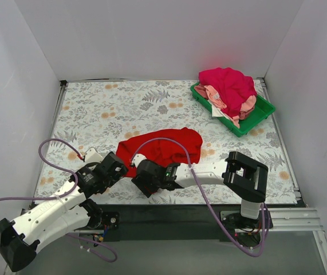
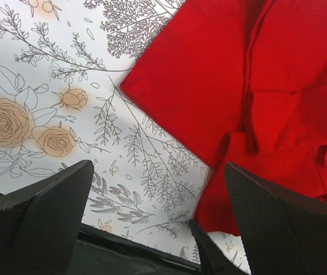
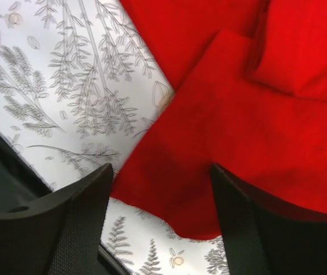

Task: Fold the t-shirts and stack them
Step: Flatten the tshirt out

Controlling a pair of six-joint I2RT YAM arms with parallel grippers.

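Almost nothing is done yet, I think. The red shirt (image 1: 166,144) lies crumpled just ahead of the left gripper (image 2: 158,172) and partly under the right gripper (image 3: 162,172). Both are spread wide, holding nothing. Other shirts (image 1: 229,86) are heaped in the tray (image 1: 260,117), far beyond.

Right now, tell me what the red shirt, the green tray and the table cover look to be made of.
The red t-shirt: soft matte cloth; it creases and folds, and a seam shows.
The green tray: probably rigid plastic, smooth, with a raised rim that holds its shape.
The table cover: a flat printed floral sheet; whether vinyl or cloth, I cannot tell.
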